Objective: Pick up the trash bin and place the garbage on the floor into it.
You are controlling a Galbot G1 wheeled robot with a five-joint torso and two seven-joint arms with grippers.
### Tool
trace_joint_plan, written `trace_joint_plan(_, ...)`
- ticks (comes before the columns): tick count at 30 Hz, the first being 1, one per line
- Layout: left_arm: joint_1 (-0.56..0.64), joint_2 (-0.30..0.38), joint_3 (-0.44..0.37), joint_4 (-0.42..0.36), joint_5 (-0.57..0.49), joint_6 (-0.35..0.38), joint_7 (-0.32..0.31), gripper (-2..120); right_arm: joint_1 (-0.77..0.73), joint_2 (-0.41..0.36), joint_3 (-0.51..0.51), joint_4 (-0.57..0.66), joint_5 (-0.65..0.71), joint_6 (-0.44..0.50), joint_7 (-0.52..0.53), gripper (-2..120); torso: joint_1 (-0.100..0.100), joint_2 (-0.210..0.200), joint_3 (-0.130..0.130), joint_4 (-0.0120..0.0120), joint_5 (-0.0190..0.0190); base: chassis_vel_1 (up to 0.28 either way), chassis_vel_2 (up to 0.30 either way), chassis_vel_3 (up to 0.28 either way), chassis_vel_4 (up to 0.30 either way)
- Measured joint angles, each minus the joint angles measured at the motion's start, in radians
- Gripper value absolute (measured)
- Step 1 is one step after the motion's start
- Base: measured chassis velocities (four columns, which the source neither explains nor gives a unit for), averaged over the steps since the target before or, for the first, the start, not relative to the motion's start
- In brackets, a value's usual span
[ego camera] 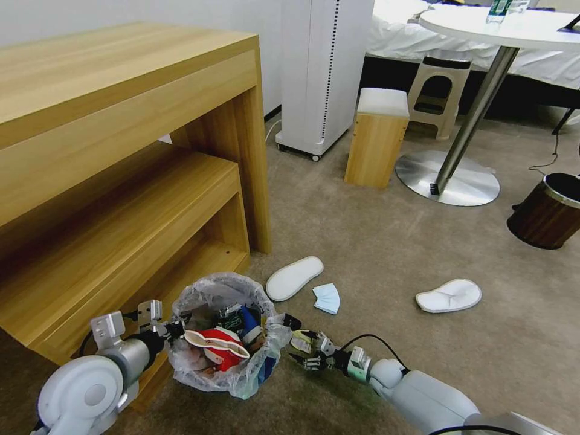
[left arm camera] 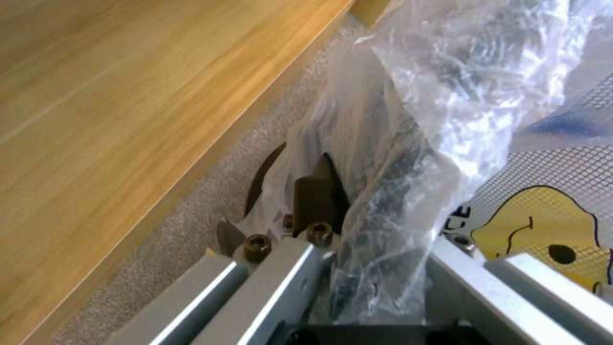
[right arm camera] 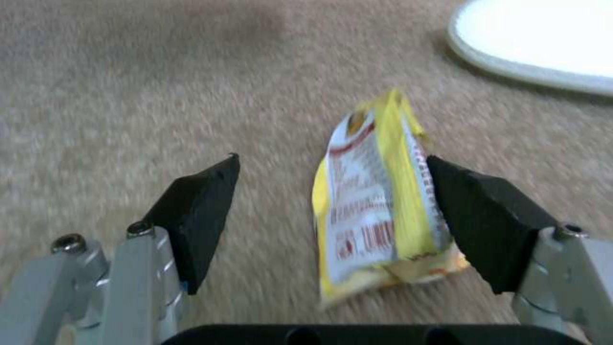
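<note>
Even, soft daylight fills the room; brightest is the white bedding (ego camera: 544, 60) beyond the round table (ego camera: 513, 27), where detail washes out, and the table top carries a pale sheen. The table's metal base (ego camera: 450, 178) shows a dull reflection. Shadows on the carpet (ego camera: 393, 254) are faint and short, darkest under the wooden desk (ego camera: 121, 121) left of the table. Straight edges of the desk bow toward the frame's border, a wide-angle distortion. In the left wrist view the plastic bag (left arm camera: 447, 96) glints with small highlights. The right wrist view is smeared by motion blur: carpet texture and the yellow wrapper (right arm camera: 377, 201) are soft.
</note>
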Motion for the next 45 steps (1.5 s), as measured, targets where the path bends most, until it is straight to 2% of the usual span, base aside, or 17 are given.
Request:
trace_joint_plan(12, -0.011, 0.001, 0.003, 0.013, 0.0, -0.001, -0.002, 0, -0.029, -0.084, 0.028, 0.04, 0.001, 0.003, -0.007, 76, 0.0, 0.0, 0.0, -0.0002, 0.0, 0.0, 0.0, 0.0, 0.0)
trace_joint_plan(17, -0.012, 0.001, 0.005, 0.014, 0.0, -0.002, -0.002, 0, -0.032, -0.093, 0.043, 0.042, 0.002, 0.003, -0.008, 76, 0.0, 0.0, 0.0, -0.0001, 0.0001, 0.0, 0.0, 0.0, 0.0)
trace_joint_plan(24, -0.011, -0.003, 0.006, 0.015, 0.0, -0.003, -0.003, 0, -0.036, -0.077, 0.054, 0.03, 0.001, 0.005, -0.007, 73, 0.0, 0.0, 0.0, -0.0001, 0.0, 0.0, 0.0, 0.0, 0.0)
trace_joint_plan(31, -0.003, -0.011, 0.004, 0.015, 0.009, -0.003, -0.002, 0, -0.018, -0.054, 0.057, 0.022, 0.004, 0.007, 0.004, 65, 0.0, 0.0, 0.0, 0.0001, -0.0002, 0.0, 0.0, 0.0, 0.0)
trace_joint_plan(40, 0.004, -0.026, 0.005, 0.016, 0.023, -0.004, 0.003, 0, -0.001, -0.021, 0.064, 0.0, 0.006, 0.006, 0.019, 65, 0.0, 0.0, 0.0, 0.0002, 0.0, 0.0, 0.0, 0.0, 0.0)
trace_joint_plan(43, 0.007, -0.032, 0.006, 0.014, 0.026, -0.004, 0.004, 0, 0.001, -0.01, 0.064, -0.011, 0.006, 0.006, 0.023, 59, 0.0, 0.0, 0.0, -0.0003, -0.0004, 0.0, 0.0, 0.0, 0.0)
trace_joint_plan(45, 0.012, -0.034, 0.006, 0.009, 0.027, -0.004, 0.005, 0, 0.006, 0.01, 0.064, -0.032, 0.004, 0.008, 0.023, 48, 0.0, 0.0, 0.0, -0.0002, -0.0001, 0.0, 0.0, 0.0, 0.0)
